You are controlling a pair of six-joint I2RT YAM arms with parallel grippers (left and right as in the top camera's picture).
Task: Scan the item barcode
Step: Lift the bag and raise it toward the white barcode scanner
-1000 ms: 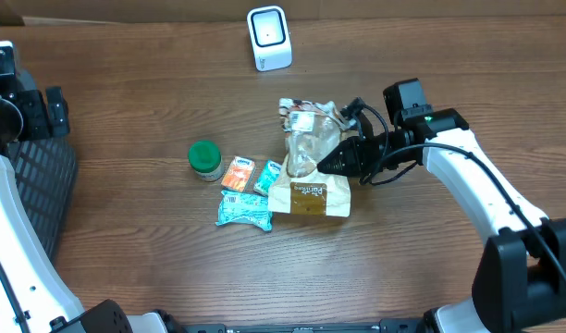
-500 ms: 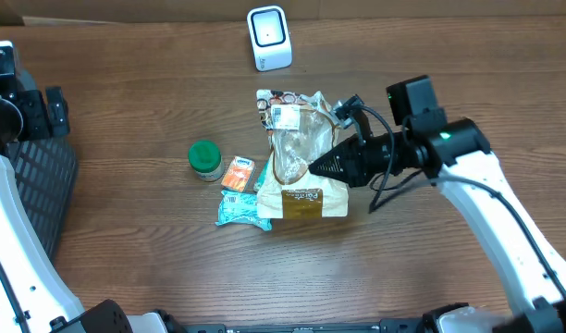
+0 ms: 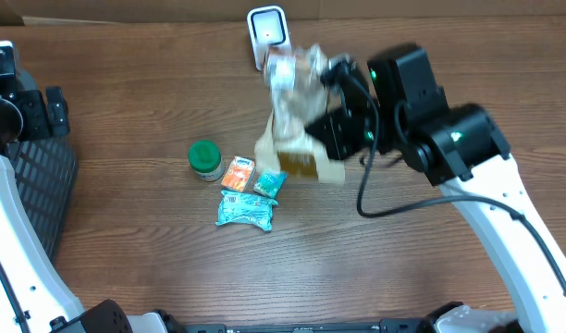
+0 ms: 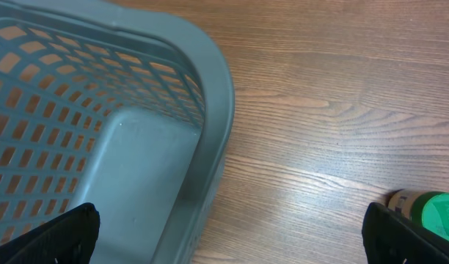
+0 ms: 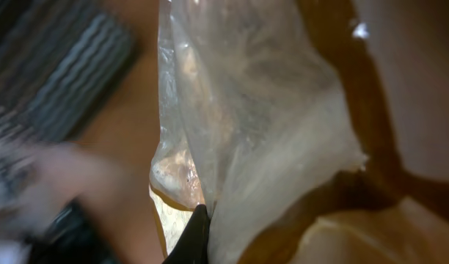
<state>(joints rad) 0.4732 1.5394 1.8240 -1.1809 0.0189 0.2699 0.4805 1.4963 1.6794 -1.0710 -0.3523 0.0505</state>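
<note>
Right gripper: we are clamping it tight on the clear plastic bag, holding it up.
Bag: it is hanging tilted and blurred, its top end sitting just beside the white scanner.
Left gripper: we are holding it wide apart, gripping nothing, above the grey basket.
Table: a green-lidded jar, an orange packet and a teal packet are lying together.

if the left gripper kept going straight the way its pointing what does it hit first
Most likely the grey basket, at its rim, which lies right ahead of the open left gripper. The bare wooden table starts just beside it, so depth leaves some doubt.
</note>
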